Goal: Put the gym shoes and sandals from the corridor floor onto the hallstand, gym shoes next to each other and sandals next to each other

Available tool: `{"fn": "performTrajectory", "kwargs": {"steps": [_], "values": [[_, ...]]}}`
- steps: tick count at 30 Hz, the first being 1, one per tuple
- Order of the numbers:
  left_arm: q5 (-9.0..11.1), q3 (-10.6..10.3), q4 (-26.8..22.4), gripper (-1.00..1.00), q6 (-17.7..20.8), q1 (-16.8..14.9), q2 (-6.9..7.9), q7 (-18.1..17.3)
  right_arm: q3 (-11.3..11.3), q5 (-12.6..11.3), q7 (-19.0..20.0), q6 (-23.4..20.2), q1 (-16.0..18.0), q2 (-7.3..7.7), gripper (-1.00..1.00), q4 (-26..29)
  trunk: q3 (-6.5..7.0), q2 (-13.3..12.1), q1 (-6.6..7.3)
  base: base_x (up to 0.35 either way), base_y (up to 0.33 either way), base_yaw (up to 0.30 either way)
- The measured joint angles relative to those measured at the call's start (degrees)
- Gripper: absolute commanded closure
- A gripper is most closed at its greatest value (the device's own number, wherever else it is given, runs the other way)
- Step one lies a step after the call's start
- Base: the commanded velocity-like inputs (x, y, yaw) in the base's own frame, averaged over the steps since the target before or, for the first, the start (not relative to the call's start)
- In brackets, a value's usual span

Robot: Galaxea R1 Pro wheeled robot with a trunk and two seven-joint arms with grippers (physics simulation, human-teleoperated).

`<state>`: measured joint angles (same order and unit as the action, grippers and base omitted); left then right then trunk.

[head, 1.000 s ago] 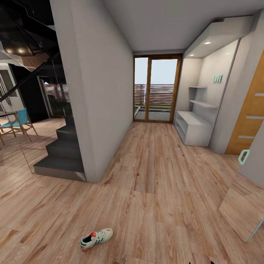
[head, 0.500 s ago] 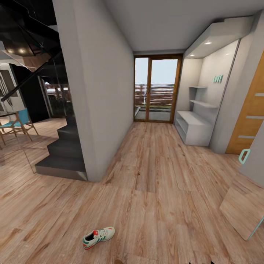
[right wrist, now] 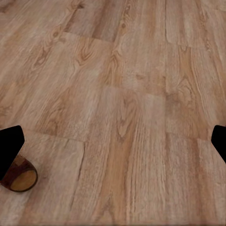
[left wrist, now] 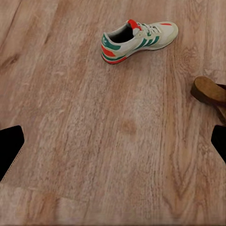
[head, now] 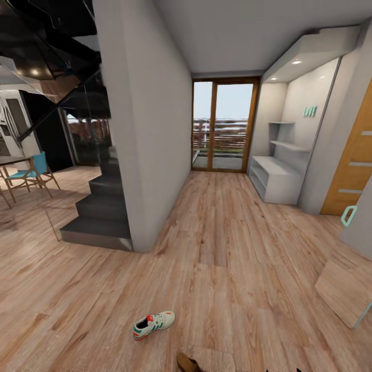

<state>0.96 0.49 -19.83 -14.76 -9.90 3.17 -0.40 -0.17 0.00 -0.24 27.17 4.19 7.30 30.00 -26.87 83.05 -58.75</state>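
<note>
From the head camera, one gym shoe (head: 153,325) lies on the plank floor (head: 217,268), a sandal (head: 187,362) near it, the shoe rack (head: 275,181) well apart. Left wrist: left gripper (left wrist: 113,146) spread wide, empty, above boards. Right wrist: right gripper (right wrist: 113,150) likewise spread. Driving forward risks kicking the sandal.

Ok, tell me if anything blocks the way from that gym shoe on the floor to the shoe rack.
Nothing visible does. The gym shoe lies on open floor near the robot, and bare planks run from it up the corridor to the rack against the right wall. A sandal lies nearer the robot, off that path.
</note>
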Motion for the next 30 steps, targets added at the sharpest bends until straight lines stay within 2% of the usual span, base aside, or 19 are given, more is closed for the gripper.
{"fn": "performTrajectory", "kwargs": {"steps": [11, 20, 30], "values": [[0.00, 0.00, 0.01, -1.00, 0.00, -0.01, 0.00, 0.00, -0.04, 0.00, 0.00, 0.00, -0.01, 0.00, -1.00, 0.00, 0.00, 0.00, 0.01, -0.043, 0.297, -0.066], [0.00, 0.00, 0.02, -1.00, -0.01, -0.03, -0.01, 0.00, 0.00, 0.00, 0.00, -0.01, -0.02, 0.00, -1.00, 0.00, 0.00, 0.00, 0.02, 0.021, 0.306, -0.248], [0.00, 0.00, 0.02, -1.00, -0.01, -0.03, -0.01, 0.00, 0.00, 0.00, 0.00, -0.01, -0.02, 0.00, -1.00, 0.00, 0.00, 0.01, 0.04, 0.157, 0.290, -0.282]]}}
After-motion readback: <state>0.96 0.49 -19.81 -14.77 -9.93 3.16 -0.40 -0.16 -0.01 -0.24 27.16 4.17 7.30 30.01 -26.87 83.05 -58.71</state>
